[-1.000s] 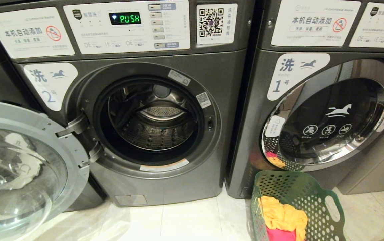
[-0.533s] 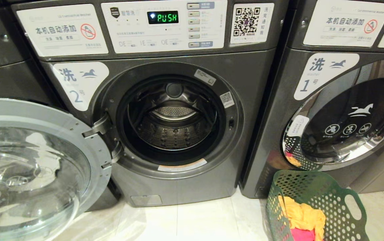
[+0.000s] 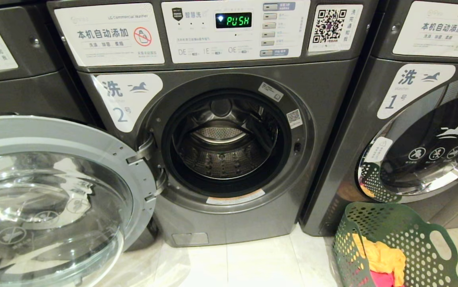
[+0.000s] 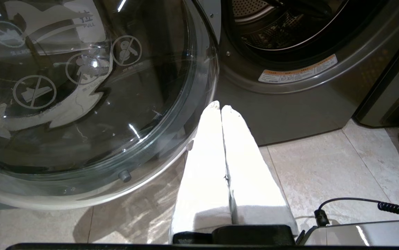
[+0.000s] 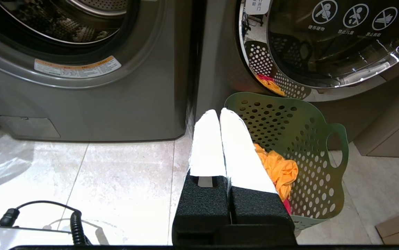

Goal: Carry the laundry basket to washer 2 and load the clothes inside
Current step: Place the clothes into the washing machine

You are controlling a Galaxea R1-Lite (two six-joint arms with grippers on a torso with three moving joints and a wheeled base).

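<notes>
Since a second ago our whole head view has slid sideways, so washer 2 (image 3: 229, 131) now sits near the middle of it and another grey washer (image 3: 9, 59) shows beyond it; that is our camera moving, not the machines. We see washer 2's round glass door (image 3: 49, 199) swung wide open on its hinge, leaving the steel drum (image 3: 223, 147) bare, and the green display above it reads PUSH.

On the other side of washer 2 stands washer 1 (image 3: 424, 131), its chrome-ringed door closed. We find the laundry basket (image 3: 396, 243) on the pale tile floor (image 3: 253, 263) right in front of washer 1, a little way from washer 2's open mouth. Inside it lie the clothes (image 3: 382, 259), a yellow-orange piece over a pink-red one.

Our left gripper (image 4: 221, 107) hangs low beside washer 2's open door, white fingers pressed together on nothing. Our right gripper (image 5: 219, 111) hangs by the near rim of the laundry basket, fingers likewise pressed together and empty.
</notes>
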